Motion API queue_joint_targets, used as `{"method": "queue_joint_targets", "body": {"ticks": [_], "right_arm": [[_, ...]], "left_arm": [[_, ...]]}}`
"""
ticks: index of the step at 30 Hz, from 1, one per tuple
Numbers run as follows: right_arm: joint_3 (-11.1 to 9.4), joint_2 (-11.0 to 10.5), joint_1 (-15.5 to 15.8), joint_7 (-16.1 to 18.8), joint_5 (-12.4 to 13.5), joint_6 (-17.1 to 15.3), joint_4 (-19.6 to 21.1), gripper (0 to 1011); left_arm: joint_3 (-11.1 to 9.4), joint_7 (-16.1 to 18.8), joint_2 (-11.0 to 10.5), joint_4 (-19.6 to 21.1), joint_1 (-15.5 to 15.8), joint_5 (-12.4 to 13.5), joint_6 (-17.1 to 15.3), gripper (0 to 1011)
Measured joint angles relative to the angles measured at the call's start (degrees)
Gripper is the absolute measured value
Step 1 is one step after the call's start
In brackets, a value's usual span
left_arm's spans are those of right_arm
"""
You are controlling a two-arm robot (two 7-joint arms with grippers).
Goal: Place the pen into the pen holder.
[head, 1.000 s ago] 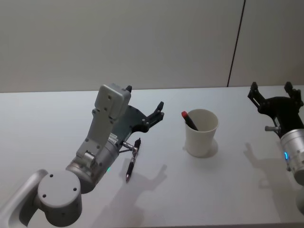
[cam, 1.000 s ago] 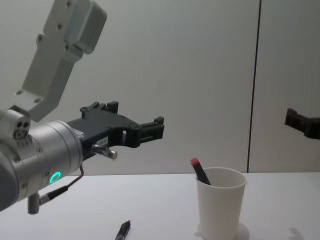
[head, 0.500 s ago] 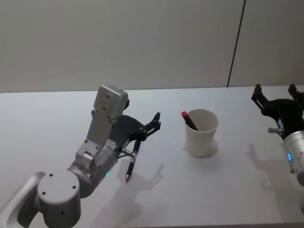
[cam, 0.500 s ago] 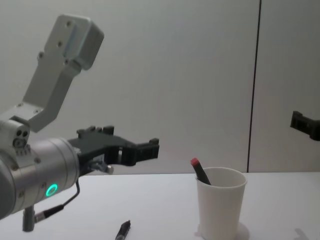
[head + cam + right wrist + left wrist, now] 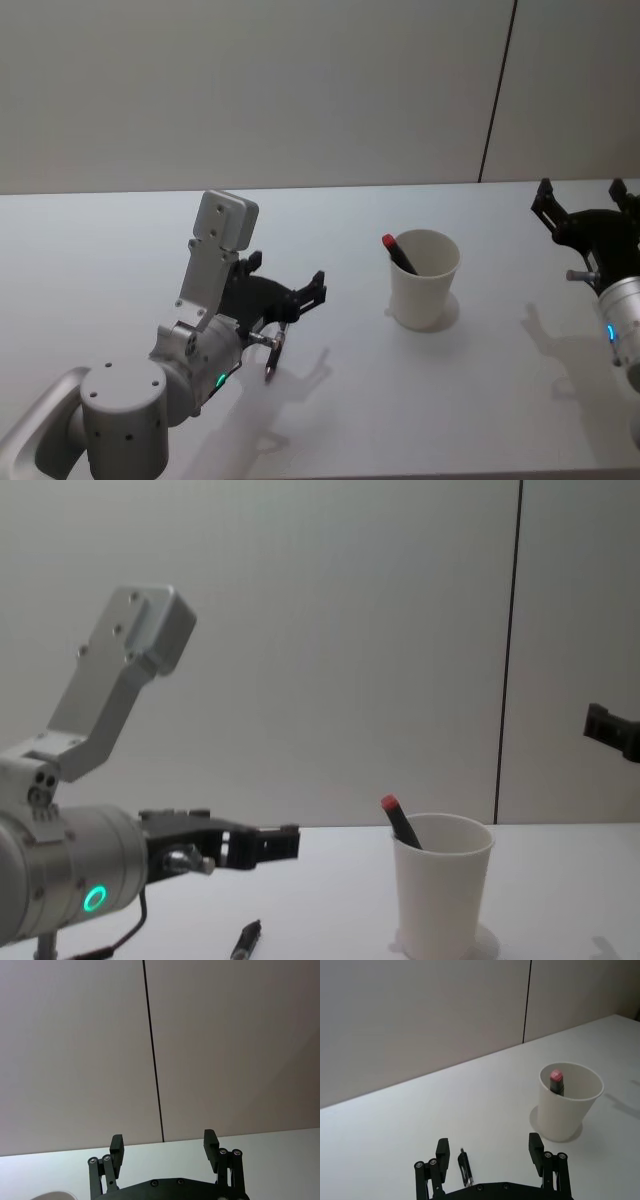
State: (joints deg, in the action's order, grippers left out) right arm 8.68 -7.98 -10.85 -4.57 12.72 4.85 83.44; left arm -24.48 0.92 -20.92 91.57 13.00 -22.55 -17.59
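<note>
A black pen (image 5: 272, 362) (image 5: 465, 1169) (image 5: 246, 942) lies flat on the white table. My left gripper (image 5: 297, 297) (image 5: 489, 1150) (image 5: 266, 845) hangs open well above the table, not touching the pen. To the right stands the pen holder (image 5: 424, 280) (image 5: 568, 1104) (image 5: 442, 888), an upright white paper cup. A red-capped pen (image 5: 398, 252) (image 5: 556, 1082) (image 5: 397, 819) leans inside it. My right gripper (image 5: 586, 218) (image 5: 163, 1145) (image 5: 612, 728) is parked open at the far right, raised above the table.
The white table (image 5: 480, 400) stretches wide around the cup and pen. A grey wall (image 5: 300, 90) with a dark vertical seam (image 5: 497, 90) stands behind the table's far edge.
My left gripper has come down but is still well above the table, staying open. The right gripper drifted slightly rightward. Cup and pens have not moved.
</note>
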Motion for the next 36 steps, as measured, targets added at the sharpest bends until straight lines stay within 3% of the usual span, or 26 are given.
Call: {"method": "queue_joint_targets", "body": {"ticks": [8, 18, 29, 36], "right_arm": [[-0.03, -0.04, 0.03, -0.05, 0.0, -0.06, 0.06, 1002], [-0.03, -0.06, 0.08, -0.09, 0.0, -0.11, 0.11, 1002], [-0.03, -0.06, 0.09, -0.1, -0.01, -0.11, 0.11, 1002], [-0.03, -0.06, 0.09, -0.1, -0.01, -0.1, 0.12, 1002]], "left_arm": [[0.63, 0.85, 0.88, -2.06, 0.82, -3.84, -6.1, 1004], [1.14, 1.63, 2.13, -5.76, 2.38, -6.6, -13.3, 1004], [1.02, 1.94, 3.54, -10.78, 3.77, -7.27, -18.19, 1004], [0.82, 2.27, 4.1, -12.2, 4.26, -6.6, -18.97, 1004]]}}
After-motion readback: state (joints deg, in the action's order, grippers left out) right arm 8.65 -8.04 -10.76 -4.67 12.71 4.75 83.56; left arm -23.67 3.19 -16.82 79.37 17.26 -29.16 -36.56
